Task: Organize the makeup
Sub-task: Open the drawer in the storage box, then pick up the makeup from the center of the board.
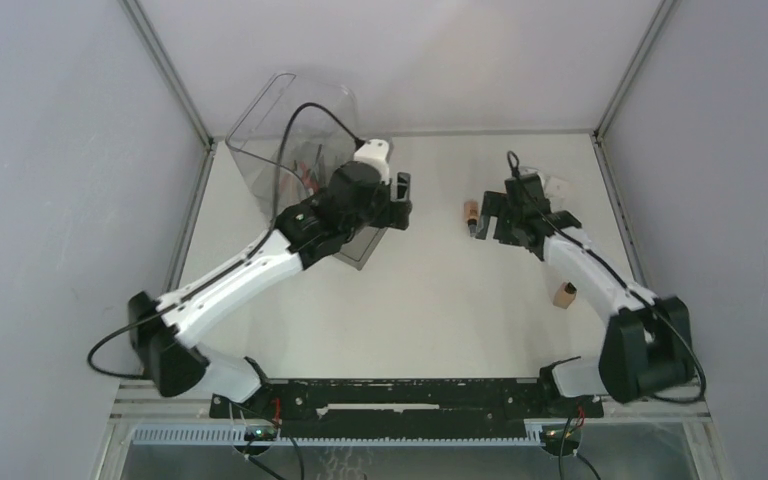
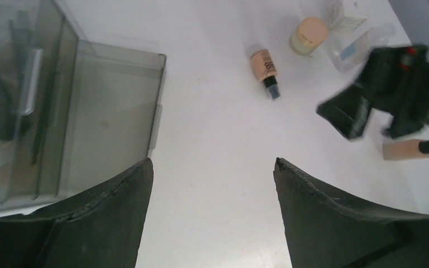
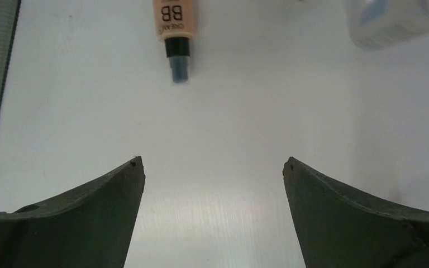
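White table (image 1: 440, 300) carries the clear acrylic organizer (image 1: 290, 140) at the upper left of the top view. Thin dark brushes (image 2: 42, 128) already sit inside, and its grey drawer (image 2: 111, 111) is pulled out and looks empty. Left gripper (image 2: 213, 163), beside the drawer: jaws wide, holding nothing. Right gripper (image 3: 212, 162): jaws fully apart, empty, just short of the BB tube (image 3: 173, 25). Loose on the table – tan bottle (image 2: 408, 149), BB tube, peach-lidded jar (image 2: 308, 34). Judgement: task partly done.

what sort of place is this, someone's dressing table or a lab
Probably a robot lab test cell, not a home: plain grey wall panels in metal framing enclose a white table, and two black-and-white robot arms are bolted to a black rail.
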Tool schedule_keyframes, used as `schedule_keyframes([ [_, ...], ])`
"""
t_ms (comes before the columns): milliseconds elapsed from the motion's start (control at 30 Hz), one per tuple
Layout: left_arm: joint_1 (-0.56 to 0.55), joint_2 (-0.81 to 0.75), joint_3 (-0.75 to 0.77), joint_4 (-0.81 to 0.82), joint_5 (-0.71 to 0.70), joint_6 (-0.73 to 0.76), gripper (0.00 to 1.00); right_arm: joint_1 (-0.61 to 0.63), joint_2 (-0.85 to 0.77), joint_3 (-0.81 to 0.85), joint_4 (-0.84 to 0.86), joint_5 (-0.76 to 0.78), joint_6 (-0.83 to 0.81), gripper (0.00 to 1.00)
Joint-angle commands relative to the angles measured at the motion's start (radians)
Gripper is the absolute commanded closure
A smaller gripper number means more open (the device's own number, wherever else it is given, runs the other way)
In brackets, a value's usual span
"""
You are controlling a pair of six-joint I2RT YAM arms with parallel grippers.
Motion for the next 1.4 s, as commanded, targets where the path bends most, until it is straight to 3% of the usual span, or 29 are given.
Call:
schedule_keyframes([
  [0,0.006,-0.218,-0.147,0.06,-0.049,0.076,0.16,0.032,0.198,0.132,0.107,-0.022,-0.077,0.0],
  [300,0.007,-0.524,-0.386,0.005,-0.249,0.019,0.15,0.026,0.668,0.487,0.057,-0.02,-0.077,0.09],
  [533,0.006,-0.647,-0.442,-0.042,-0.353,-0.023,0.14,0.018,0.775,0.543,0.102,-0.04,-0.072,0.23],
  [633,0.007,-0.663,-0.443,-0.051,-0.385,-0.026,0.14,0.015,0.783,0.557,0.099,-0.048,-0.073,0.33],
  [833,0.007,-0.669,-0.434,-0.05,-0.409,-0.034,0.14,0.009,0.748,0.546,0.106,-0.09,-0.085,0.75],
  [933,0.007,-0.677,-0.434,-0.049,-0.432,-0.031,0.14,0.021,0.67,0.5,0.124,-0.121,-0.072,0.87],
  [1033,0.009,-0.673,-0.434,-0.075,-0.515,-0.055,0.14,0.035,0.566,0.443,0.164,-0.252,-0.012,0.93],
  [1167,0.03,-0.67,-0.434,-0.102,-0.552,-0.105,0.12,0.11,0.454,0.402,0.24,-0.346,0.11,0.93],
  [1367,0.051,-0.715,-0.449,-0.126,-0.547,-0.144,0.12,0.236,0.516,0.425,0.452,-0.408,0.348,0.93],
])
